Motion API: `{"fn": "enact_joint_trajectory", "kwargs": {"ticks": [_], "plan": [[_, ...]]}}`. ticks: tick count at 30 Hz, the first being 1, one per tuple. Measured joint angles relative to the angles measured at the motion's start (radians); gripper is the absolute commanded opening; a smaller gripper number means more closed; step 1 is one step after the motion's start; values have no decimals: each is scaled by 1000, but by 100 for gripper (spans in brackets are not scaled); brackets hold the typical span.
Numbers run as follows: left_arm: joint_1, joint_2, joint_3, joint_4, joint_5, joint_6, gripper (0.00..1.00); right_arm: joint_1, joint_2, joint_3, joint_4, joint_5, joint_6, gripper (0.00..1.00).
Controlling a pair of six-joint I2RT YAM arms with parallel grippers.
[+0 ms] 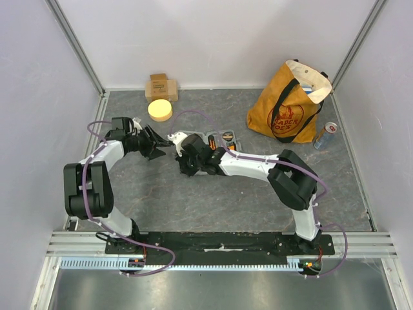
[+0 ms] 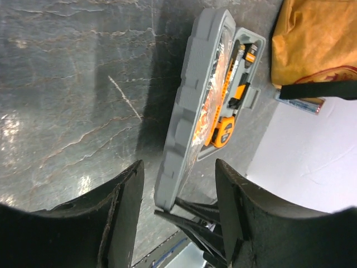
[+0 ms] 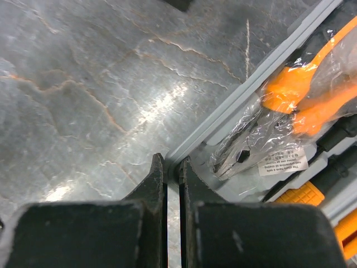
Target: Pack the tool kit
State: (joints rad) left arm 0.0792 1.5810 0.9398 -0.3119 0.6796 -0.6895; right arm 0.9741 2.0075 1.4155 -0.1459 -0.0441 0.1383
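The grey tool kit case lies open mid-tabletop, with orange-handled tools in its slots. The right tool is pressed nearly together, pinching the case's rim, its arm reaching low and leftward. The left tool hangs spread near the case's end, holding nothing.

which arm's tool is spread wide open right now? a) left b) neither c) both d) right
a: in the left wrist view the left tool has its fingers spread wide apart, while the right tool has its fingers pinched nearly together at the rim of the tool kit case.
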Motion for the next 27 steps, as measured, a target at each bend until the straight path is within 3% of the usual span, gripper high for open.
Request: {"fn": "enact_joint_trajectory", "kwargs": {"ticks": [12,16,20,23,27], "plan": [[-59,96,-13,171,132,-54,65,0,-66,-45,88,-124,27,0],[-101,129,8,136,98,-49,57,-1,-66,-45,88,-134,28,0],[-124,144,36,63,31,-24,39,-1,-66,-45,89,-135,31,3],[-125,144,51,21,0,-4,24,0,-66,-45,91,-132,38,11],[-127,144,86,-8,-18,31,20,2,-72,-38,92,-86,58,43]]}}
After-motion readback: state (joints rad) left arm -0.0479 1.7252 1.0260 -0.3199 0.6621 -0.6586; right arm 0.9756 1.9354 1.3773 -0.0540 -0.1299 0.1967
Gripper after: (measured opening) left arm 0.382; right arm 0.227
